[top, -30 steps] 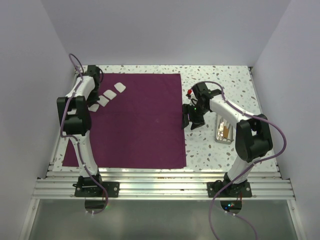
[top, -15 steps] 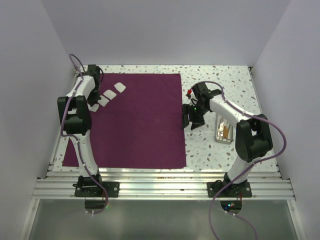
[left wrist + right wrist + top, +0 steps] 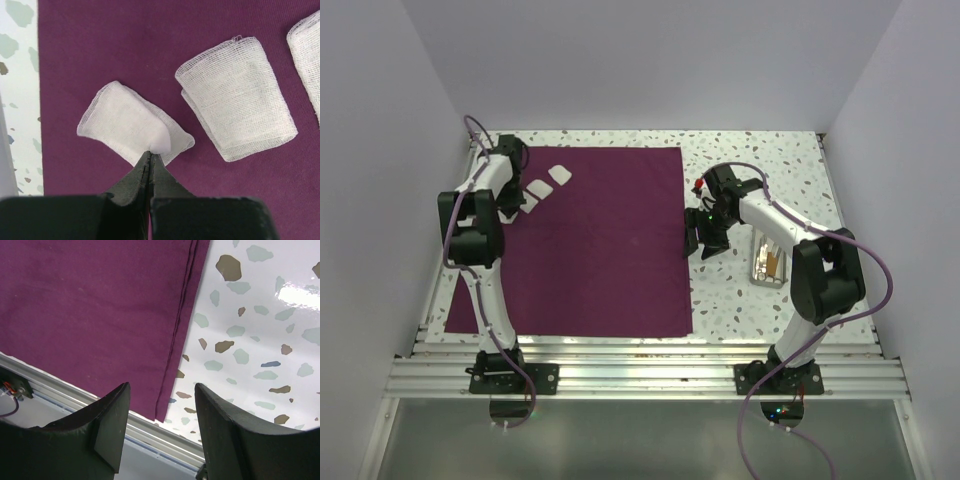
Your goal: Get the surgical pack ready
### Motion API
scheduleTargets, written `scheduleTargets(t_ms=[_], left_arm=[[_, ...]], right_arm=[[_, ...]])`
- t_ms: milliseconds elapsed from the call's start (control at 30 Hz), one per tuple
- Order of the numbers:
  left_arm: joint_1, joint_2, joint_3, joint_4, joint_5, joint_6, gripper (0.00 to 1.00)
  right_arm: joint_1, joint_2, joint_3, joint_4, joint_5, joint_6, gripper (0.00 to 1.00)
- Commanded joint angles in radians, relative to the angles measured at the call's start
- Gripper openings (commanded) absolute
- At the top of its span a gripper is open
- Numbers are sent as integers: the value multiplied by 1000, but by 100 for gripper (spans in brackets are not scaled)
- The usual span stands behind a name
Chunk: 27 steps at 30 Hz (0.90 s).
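Surgical pack (image 3: pixel 600 250) lay flat; left gripper (image 3: pixel 151 156) was clenched on the edge of a gauze pad (image 3: pixel 125 125); right gripper (image 3: pixel 161 390) hung released above the pack's right edge.

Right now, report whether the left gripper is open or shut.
Shut. The left gripper shows no gap between its fingers, which pinch the near edge of a gauze pad on the surgical pack.

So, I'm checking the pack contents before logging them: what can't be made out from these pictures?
Top view: the tray contents are too small to identify.
Top view: the left arm largely covers the gauze that the left tool pinches.
Left wrist view: a third pad is cut off by the right edge.
Right wrist view: most of the sheet lies beyond the frame.
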Motion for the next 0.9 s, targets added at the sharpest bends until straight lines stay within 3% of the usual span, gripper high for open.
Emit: scheduleTargets(t_ms=[0,33,167,233,867], left_arm=[[-8,25,18,27,25,14,0],[-8,25,20,26,27,12,1],[-8,3,7,27,39,11,23],[-9,-15,-3,35,42,9,27],[-26,-89,-34,70,73,-11,32]], right_arm=[[5,0,-5,13,-20,-3,59],[5,-1,-8,11,-20,-3,59],[5,-4,-12,16,-22,0,59],[3,-3,-12,21,-23,3,59],[5,9,0,21,-33,9,59]])
